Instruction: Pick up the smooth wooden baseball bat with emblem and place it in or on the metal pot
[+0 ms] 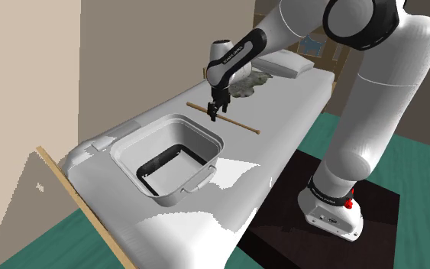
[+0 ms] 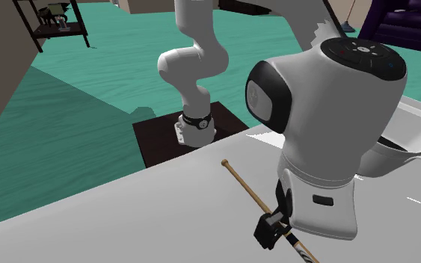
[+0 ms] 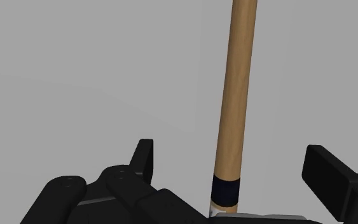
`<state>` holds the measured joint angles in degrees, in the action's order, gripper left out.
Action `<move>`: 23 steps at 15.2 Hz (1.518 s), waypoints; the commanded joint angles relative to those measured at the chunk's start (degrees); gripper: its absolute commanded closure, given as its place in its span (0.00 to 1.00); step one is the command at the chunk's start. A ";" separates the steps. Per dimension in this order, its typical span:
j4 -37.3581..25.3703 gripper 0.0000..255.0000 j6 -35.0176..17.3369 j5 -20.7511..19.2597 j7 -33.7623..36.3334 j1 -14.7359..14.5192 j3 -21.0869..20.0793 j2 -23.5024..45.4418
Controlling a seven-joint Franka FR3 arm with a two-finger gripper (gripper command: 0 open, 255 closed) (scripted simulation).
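Observation:
A slim wooden bat (image 1: 236, 124) lies flat on the white surface, beyond the metal pot (image 1: 140, 131) as the shoulder view shows it. The pot is a wide, square-cornered pan with a handle, standing upright. My gripper (image 1: 215, 115) hangs just over the bat's middle, open. In the wrist view the bat (image 3: 238, 95) runs between the two black fingers (image 3: 327, 178), which stand apart and do not touch it; a dark band and a white patch mark the bat near the palm. In the second exterior view the gripper (image 2: 274, 230) straddles the bat (image 2: 244, 184), and the pot's rim (image 2: 418, 138) shows at that view's right.
A white pillow (image 1: 289, 63) and a dark greenish object (image 1: 250, 82) lie at the far end of the surface. A wooden plank (image 1: 83, 206) leans at the near end. The arm's dark stand (image 1: 305, 229) sits on teal floor. A small shelf (image 2: 51, 19) stands far off.

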<state>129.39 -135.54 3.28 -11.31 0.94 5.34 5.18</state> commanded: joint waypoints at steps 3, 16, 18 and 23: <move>0.00 1.00 0.00 0.00 0.00 0.00 0.00 0.00; -1.62 1.00 4.46 -0.58 0.50 -0.05 0.09 -2.87; -2.26 1.00 5.95 -0.74 0.65 -0.05 0.10 -3.73; -4.07 1.00 9.71 -1.10 0.98 -0.06 0.11 -5.69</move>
<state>125.57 -126.58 2.27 -10.44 0.91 5.47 -0.02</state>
